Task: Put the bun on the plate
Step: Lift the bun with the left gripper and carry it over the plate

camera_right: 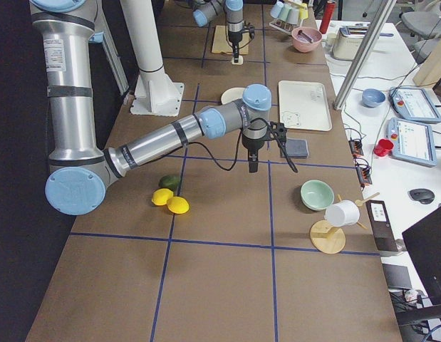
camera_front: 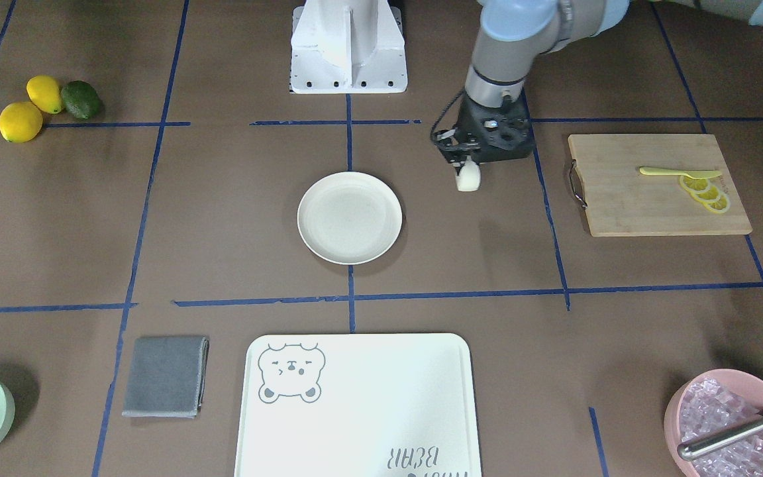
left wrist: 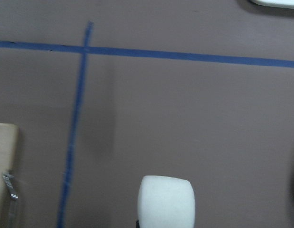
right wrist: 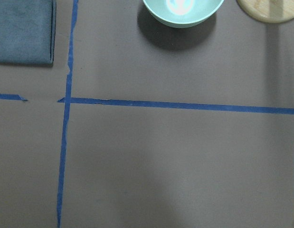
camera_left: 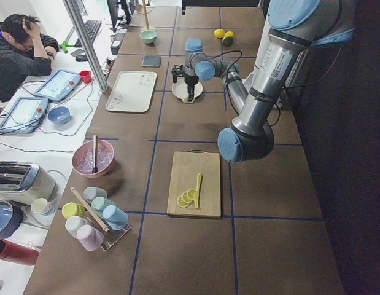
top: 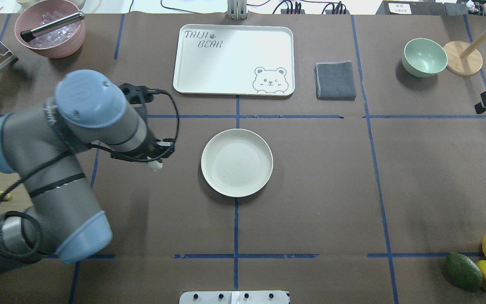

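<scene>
The small white bun [camera_front: 468,179] hangs in my left gripper [camera_front: 468,169], which is shut on its upper part. In the overhead view the bun [top: 155,165] peeks out under the left wrist, a short way left of the plate [top: 236,162]. The round cream plate [camera_front: 350,217] lies empty at the table's middle. The left wrist view shows the bun [left wrist: 165,202] above bare brown table. My right gripper [camera_right: 253,165] points down from a raised arm near the grey cloth. I cannot tell whether it is open or shut.
A cutting board [camera_front: 620,199] with lemon slices and a yellow knife lies beyond the left arm. Also on the table are a bear-print tray [camera_front: 358,404], grey cloth [camera_front: 166,375], green bowl [top: 424,57], pink ice bowl [camera_front: 729,424] and lemons with an avocado [camera_front: 44,106].
</scene>
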You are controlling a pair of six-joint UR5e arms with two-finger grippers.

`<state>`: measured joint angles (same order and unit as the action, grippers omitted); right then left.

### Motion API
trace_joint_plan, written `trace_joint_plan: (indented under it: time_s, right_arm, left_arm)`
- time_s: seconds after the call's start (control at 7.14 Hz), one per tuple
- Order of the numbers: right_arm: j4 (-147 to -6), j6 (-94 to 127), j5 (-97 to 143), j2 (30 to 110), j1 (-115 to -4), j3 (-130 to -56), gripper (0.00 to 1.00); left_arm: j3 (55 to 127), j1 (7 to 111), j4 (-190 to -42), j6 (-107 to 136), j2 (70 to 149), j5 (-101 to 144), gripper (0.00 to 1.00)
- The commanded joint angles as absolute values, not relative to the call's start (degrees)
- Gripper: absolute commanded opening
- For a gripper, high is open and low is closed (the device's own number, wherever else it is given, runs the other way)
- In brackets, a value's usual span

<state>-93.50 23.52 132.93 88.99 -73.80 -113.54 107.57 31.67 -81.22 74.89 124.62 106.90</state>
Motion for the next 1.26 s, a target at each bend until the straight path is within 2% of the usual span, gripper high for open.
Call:
trace_joint_plan:
  time_s: [0.0, 0.42, 1.12]
  right_arm:
    - [-93.0, 18.2, 133.9, 91.7, -77.7, -112.9, 1.0]
    - [-93.0, 15.8, 135.5, 92.6, -79.3, -112.1, 1.0]
    - [-93.0, 15.9, 135.6, 92.5, -79.5, -112.1, 1.0]
  left_arm:
    - [95.4, 26.1, -82.3, 78.5, 136.4, 101.4, 0.31]
    - [86.0, 25.8, -90.0, 78.3, 139.3, 101.1, 0.31]
    - [80.1, 24.8, -93.2, 78.0, 142.0, 99.8, 0.33]
